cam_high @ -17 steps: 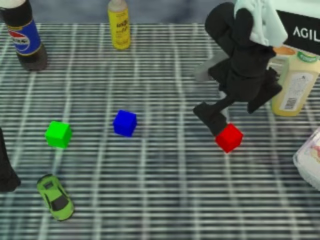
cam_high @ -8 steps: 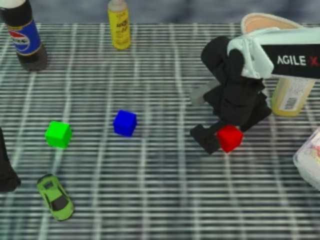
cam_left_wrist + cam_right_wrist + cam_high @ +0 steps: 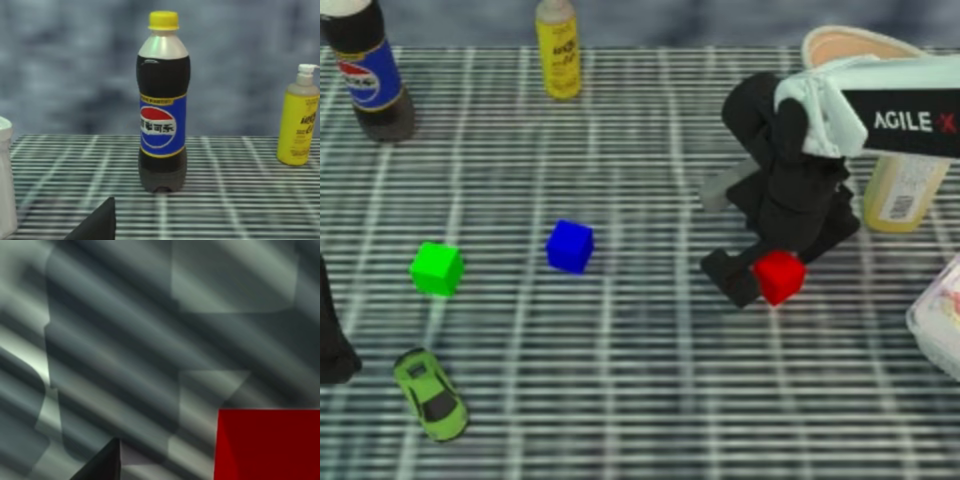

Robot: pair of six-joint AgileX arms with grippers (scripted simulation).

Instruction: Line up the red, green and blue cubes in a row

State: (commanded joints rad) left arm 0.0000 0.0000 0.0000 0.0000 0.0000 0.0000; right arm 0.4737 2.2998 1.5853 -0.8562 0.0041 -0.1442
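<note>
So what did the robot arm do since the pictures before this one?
The right gripper came down over the red cube, with one finger beside it. I cannot tell if it has hold of it. The red cube, blue cube and green cube stayed put. The left arm stayed parked at the table's left edge.

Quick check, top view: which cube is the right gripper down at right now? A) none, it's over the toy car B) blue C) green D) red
D: in the top view the right gripper is down at the red cube, with one dark finger beside it, while the blue cube and green cube sit apart to the left.
</note>
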